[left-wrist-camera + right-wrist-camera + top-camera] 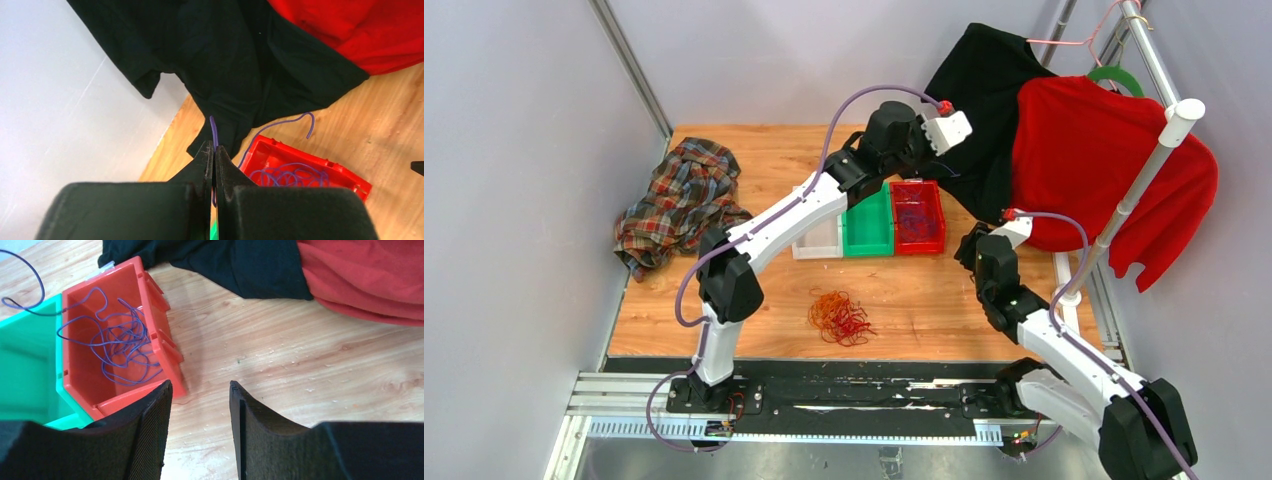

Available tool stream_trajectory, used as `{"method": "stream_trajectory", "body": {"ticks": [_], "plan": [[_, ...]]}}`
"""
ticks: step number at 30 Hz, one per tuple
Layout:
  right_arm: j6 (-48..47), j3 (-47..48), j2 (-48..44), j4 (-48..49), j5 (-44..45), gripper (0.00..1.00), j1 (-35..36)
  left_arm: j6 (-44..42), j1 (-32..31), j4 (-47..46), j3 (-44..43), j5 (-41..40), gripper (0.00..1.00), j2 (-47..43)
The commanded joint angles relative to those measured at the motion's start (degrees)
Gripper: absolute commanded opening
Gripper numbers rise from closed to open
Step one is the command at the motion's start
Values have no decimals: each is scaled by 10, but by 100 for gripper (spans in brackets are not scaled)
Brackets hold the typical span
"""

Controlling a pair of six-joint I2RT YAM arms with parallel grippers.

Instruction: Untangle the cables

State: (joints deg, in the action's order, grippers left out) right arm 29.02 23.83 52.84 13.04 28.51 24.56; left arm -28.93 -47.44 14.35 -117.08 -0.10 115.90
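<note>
- Pinching one purple cable (214,127), the left gripper (214,150) has its jaws pressed together on the strand, which pokes up out of the tips.
- The strand's free length arcs away from the jaws and down into the red bin (310,165), which sits low and to the right in the left wrist view. Its long axis runs from the gripper toward the bin.
- The bin already holds a loose knot of purple cables (125,350), and one loop spills over the rim toward the green bin (25,350).
- The right gripper (200,390) has its jaws apart and holds nothing. It hangs over bare table (300,365), just beside the red bin's near corner.
- A pile (839,318) of red and orange cables lies on the table in front of the bins, well apart from both grippers.
- Judged from this, the held strand only needs dropping, since the bin lies under the left arm.
- The right arm is the nearer one to the pile, so it looks better placed for the next pick.
</note>
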Motion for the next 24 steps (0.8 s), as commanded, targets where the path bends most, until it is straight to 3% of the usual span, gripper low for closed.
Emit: {"method": "stream_trajectory", "body": {"ticks": [1,10,15,18,24], "plan": [[21,8,-17,-39,33,46,-10,43,0,15,0,25,0,-20],[25,8,-64,-62,63,46,-12,85,0,56,-11,31,0,43],[24,11,-67,-63,57,47,-16,48,2,50,0,-1,0,75],[28,12,-50,-63,53,47,-22,0,0,94,-34,-73,0,129],[40,10,-23,-63,43,46,-31,-16,0,65,-7,-73,0,150]]}}
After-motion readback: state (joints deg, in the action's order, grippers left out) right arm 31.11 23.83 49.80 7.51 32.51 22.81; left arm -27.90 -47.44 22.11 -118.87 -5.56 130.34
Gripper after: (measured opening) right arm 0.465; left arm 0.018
